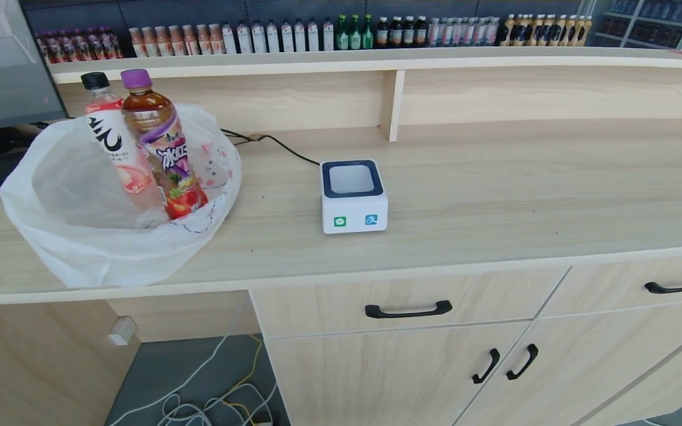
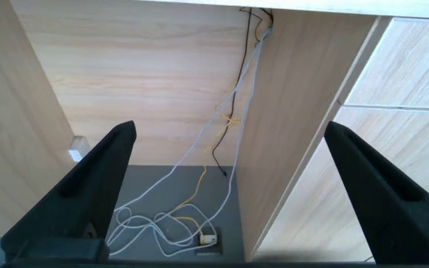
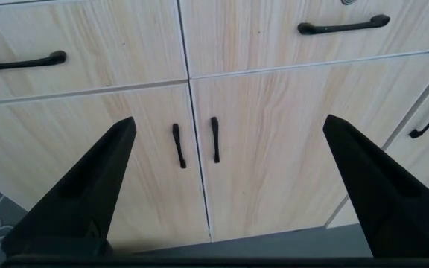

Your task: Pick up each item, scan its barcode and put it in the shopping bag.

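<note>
the 2 bottles, the black-cap bottle (image 1: pixel 117 148) and the purple-cap bottle (image 1: pixel 163 154), stand upright together inside the bag (image 1: pixel 80 248) at the counter's (image 1: pixel 495 195) left end. the scanner (image 1: pixel 353 195) sits well apart from it, mid-counter. the left gripper (image 2: pixel 229 128) hangs below the counter with jaws wide apart, holding nothing, over floor cables (image 2: pixel 170 223); the right gripper (image 3: pixel 229 123), equally spread, faces the cabinet doors (image 3: pixel 274 149). the bagging step looks done. any further pick would call for raising an arm above the counter edge first.
</note>
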